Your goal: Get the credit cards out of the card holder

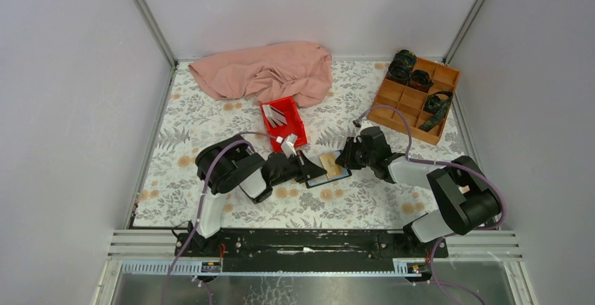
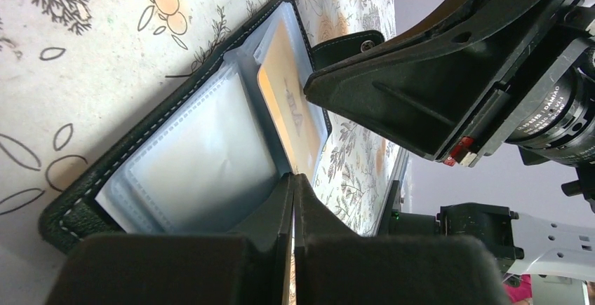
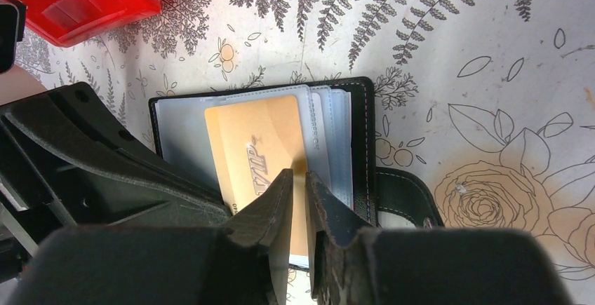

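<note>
Two black arms reach up from the bottom of your overhead view and meet over the middle of the floral-printed tablecloth (image 1: 210, 119). That is where you will find the task's thing: the black bifold card holder (image 1: 331, 174) lies open and flat there, its clear bluish pocket sleeves facing up.

Your left gripper (image 2: 293, 182) comes at it from the left. In its wrist view the two dark fingers are pressed together with only a hairline seam between them, tips at the lower edge of the sleeves. You cannot tell whether a thin sleeve edge is caught in that seam.

Your right gripper (image 3: 299, 179) comes from the right. Its fingers stand a narrow slit apart, tips down over the orange-gold plastic card (image 3: 256, 144), which shows through the slit. Nothing is visibly clamped between them. That card lies on the holder's open face, with pale sleeve leaves stacked just beside it. A black snap tab (image 3: 403, 200) sticks out from the holder's edge at the lower right of the right wrist view.

Farther up the overhead view, just above the left gripper, a small red plastic tray (image 1: 302, 126) holds a few silver-white cards (image 1: 276, 114) leaning inside. Beyond it, a crumpled pink cloth (image 1: 266, 73) lies at top centre. At upper right, an open wooden compartment box (image 1: 414, 105) holds dark bundled items in some of its cells.
</note>
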`<action>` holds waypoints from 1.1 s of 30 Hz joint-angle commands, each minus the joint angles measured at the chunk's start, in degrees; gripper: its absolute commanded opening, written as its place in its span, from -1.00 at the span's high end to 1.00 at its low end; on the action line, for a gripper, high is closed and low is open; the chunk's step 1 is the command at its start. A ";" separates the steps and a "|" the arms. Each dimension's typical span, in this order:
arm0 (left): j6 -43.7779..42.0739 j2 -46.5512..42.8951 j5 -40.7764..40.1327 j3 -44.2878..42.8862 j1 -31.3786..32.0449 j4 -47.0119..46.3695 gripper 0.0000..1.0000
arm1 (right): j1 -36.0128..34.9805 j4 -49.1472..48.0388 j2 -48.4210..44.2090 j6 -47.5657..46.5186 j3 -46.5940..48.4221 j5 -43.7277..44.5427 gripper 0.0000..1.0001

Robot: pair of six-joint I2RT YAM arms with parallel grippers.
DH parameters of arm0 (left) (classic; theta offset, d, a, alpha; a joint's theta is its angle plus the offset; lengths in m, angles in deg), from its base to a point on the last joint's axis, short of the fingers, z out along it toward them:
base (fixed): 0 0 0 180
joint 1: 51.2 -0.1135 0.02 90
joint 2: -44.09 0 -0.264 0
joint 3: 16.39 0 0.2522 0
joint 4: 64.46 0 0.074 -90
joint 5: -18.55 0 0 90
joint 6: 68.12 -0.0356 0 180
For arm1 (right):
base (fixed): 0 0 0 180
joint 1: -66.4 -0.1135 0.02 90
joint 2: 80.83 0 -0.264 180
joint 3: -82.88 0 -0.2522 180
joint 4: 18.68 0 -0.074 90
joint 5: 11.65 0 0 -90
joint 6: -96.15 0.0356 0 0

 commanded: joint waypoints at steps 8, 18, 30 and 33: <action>1.68 -2.91 2.47 4.39 -2.53 -6.55 1.00 | -0.28 3.25 2.22 -0.08 0.18 0.27 0.62; -1.51 -11.11 4.69 7.62 -3.05 0.39 1.00 | -0.30 2.90 2.23 -0.04 0.24 0.18 0.62; -8.13 -15.27 2.14 4.97 -3.07 17.87 1.00 | -0.27 2.59 2.11 0.02 0.07 -0.27 0.62; -6.85 -13.89 3.52 5.43 -3.03 13.31 1.00 | -0.31 2.81 1.35 -0.06 -0.22 0.19 0.62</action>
